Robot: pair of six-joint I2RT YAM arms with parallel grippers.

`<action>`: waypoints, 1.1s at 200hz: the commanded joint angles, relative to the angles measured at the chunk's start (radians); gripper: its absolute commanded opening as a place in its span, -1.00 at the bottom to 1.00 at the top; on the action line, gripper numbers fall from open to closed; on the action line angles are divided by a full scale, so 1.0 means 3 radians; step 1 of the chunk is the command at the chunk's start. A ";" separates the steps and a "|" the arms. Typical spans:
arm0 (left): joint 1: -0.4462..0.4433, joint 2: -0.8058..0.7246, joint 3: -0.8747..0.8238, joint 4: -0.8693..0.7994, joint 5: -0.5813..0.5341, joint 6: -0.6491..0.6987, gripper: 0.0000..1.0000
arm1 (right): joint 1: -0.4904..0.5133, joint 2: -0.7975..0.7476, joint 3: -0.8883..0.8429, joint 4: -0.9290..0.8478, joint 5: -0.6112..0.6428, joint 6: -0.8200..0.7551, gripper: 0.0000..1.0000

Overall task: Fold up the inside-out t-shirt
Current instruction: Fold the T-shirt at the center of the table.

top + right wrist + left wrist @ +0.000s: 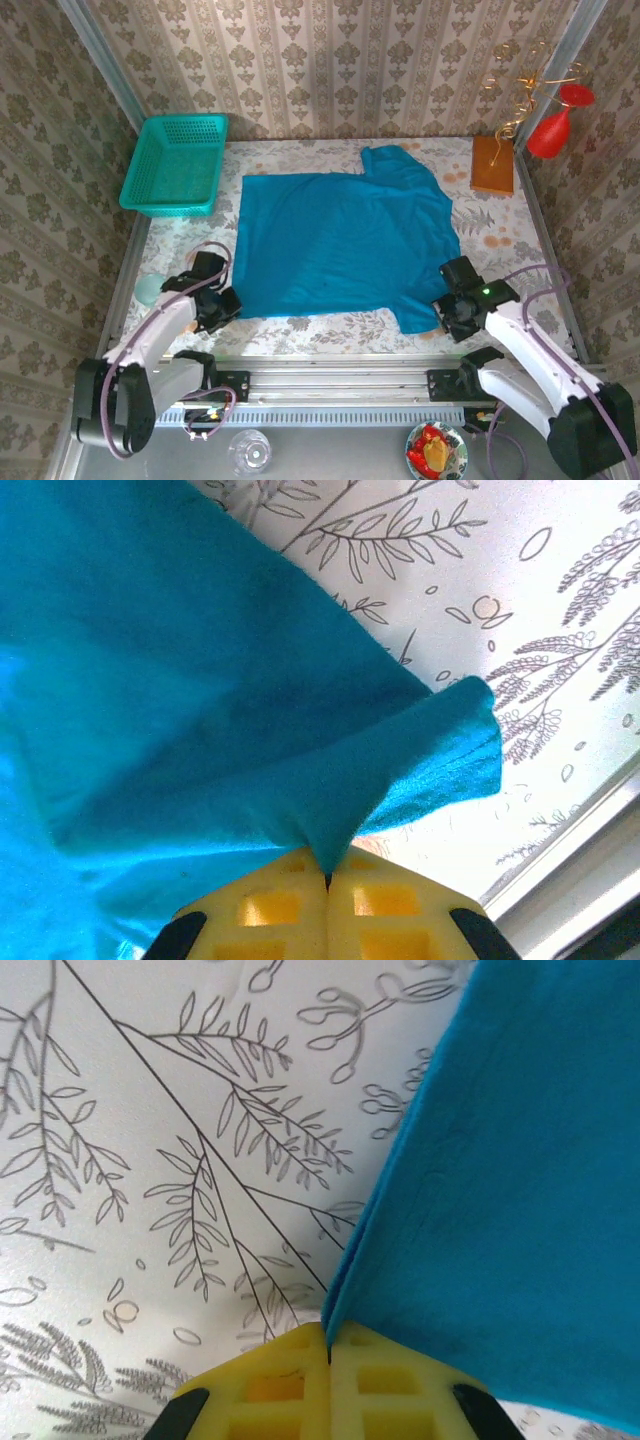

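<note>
The t-shirt (pixel 340 240) lies spread across the middle of the top view on the flower-patterned table (pixel 300 335). It is plain teal-blue with no print and mostly flat and smooth. One sleeve juts out at its upper right and the other at its lower right. Its left edge runs straight.

The left gripper (pixel 222 305) sits at the shirt's lower left corner. In the left wrist view its yellow pads (pixel 280 1380) are pressed together on the cloth's edge. From there the edge climbs toward the upper right, and the smooth blue cloth (pixel 520 1210) covers the right side of that frame.

The right gripper (pixel 450 310) is at the lower right sleeve. In the right wrist view its pads (pixel 380 905) are pinched shut on a peak of bunched cloth (pixel 180 700). A rolled hem end sticks out to the right there.

A teal mesh basket (pixel 175 165) stands at the upper left, apart from the shirt.
</note>
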 commanded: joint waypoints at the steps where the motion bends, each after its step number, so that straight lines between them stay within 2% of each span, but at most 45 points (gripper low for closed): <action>1: -0.0028 -0.0299 0.0114 -0.0211 0.0027 -0.0065 -1.00 | 0.0016 -0.0315 0.0149 -0.0570 0.0264 0.0087 -1.00; 27: -0.0024 -0.0476 0.0242 -0.0341 0.0105 -0.0100 -1.00 | 0.0017 -0.0674 0.0305 -0.0871 0.0292 0.0073 -1.00; 58: -0.0039 -0.0506 0.0437 -0.0473 0.0200 -0.0063 -1.00 | 0.0014 -0.0800 0.0539 -0.1178 0.0310 0.0009 -1.00; 87: -0.0048 -0.0492 0.0629 -0.0491 0.0234 -0.0003 -1.00 | 0.0018 -0.0766 0.0675 -0.1009 0.0365 -0.0186 -1.00; 111: -0.0049 -0.0310 0.0770 -0.0338 0.0243 0.0166 -1.00 | 0.0014 -0.0507 0.0828 -0.0590 0.0551 -0.0793 -1.00; 142: -0.0043 0.0175 0.0895 0.0009 0.0400 0.0442 -1.00 | 0.0004 -0.0074 0.0937 0.0141 0.0519 -0.1587 -0.98; 220: 0.0061 0.1292 0.1465 0.0373 0.0294 0.0990 -1.00 | -0.0329 0.1191 0.1465 0.0775 0.0399 -0.2537 -1.00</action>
